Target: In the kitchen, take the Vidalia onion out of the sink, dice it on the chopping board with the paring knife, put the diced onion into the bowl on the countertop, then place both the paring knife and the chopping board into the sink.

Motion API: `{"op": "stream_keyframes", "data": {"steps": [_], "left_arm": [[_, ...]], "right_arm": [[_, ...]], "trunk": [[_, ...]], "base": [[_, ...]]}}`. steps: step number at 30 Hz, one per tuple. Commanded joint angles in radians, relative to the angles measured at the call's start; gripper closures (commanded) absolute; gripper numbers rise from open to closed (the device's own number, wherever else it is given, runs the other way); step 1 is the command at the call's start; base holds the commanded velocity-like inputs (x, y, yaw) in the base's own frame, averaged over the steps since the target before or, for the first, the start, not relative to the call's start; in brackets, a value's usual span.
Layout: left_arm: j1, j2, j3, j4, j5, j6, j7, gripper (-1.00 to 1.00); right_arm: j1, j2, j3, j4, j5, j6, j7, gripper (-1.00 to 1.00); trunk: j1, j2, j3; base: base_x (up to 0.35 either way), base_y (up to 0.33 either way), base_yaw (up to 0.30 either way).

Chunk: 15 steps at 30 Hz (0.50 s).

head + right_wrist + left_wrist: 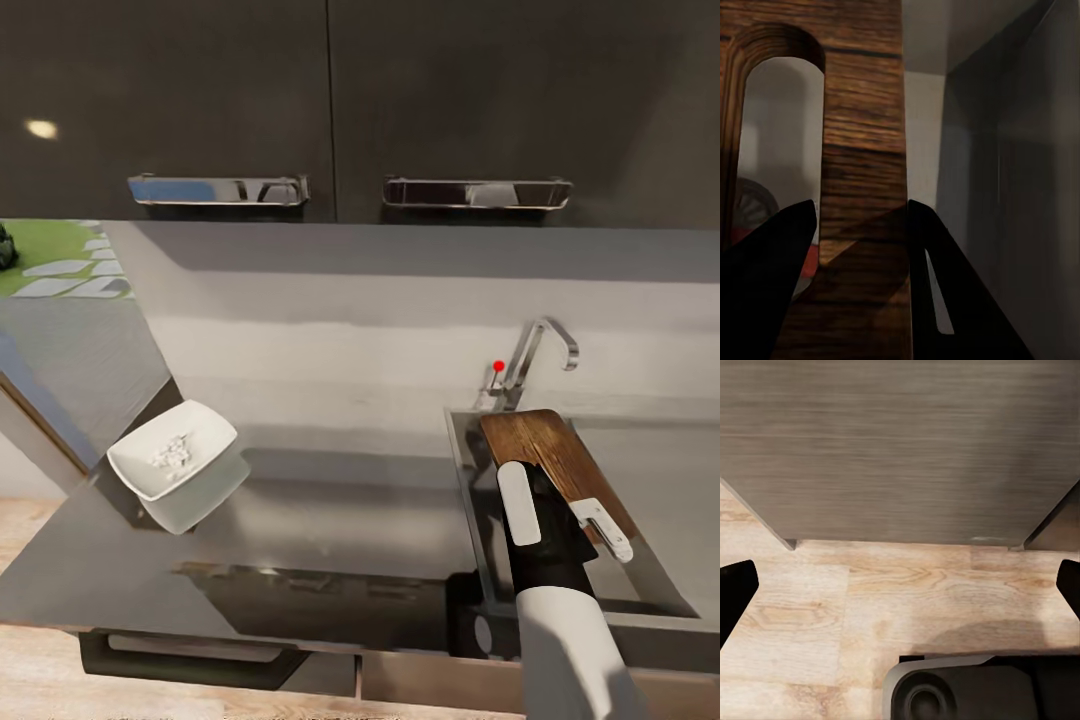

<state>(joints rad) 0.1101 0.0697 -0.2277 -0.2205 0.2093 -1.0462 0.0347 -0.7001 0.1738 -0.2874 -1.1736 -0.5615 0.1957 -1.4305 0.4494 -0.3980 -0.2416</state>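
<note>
The right hand (859,247) clamps the dark brown wooden chopping board (555,455) over the steel sink (470,490), chrome tap (535,355) beyond it, white square bowl (172,462) well apart on the glossy grey counter (330,520).

no legible text or labels

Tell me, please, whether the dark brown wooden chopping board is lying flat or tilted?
Tilted. The dark brown wooden chopping board slants into the steel sink, far end raised near the tap, with the right claw closed on its handle end.
</note>
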Motion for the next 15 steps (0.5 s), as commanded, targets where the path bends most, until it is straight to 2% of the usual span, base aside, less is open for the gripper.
{"op": "stream_keyframes", "data": {"steps": [1,15], "left_arm": [[0.000,0.001,-0.009,-0.002,0.007,-0.001,0.004,-1.00],[0.000,0.001,-0.009,-0.003,0.007,-0.001,0.004,-1.00]], "right_arm": [[-0.001,0.001,-0.002,-0.001,-0.002,0.010,-0.002,1.00],[-0.001,0.001,-0.002,-0.001,-0.002,0.017,0.002,1.00]], "trunk": [[0.001,-0.002,-0.003],[0.001,-0.002,-0.006]], "base": [[0.011,-0.001,0.000],[0.001,0.000,0.000]]}}
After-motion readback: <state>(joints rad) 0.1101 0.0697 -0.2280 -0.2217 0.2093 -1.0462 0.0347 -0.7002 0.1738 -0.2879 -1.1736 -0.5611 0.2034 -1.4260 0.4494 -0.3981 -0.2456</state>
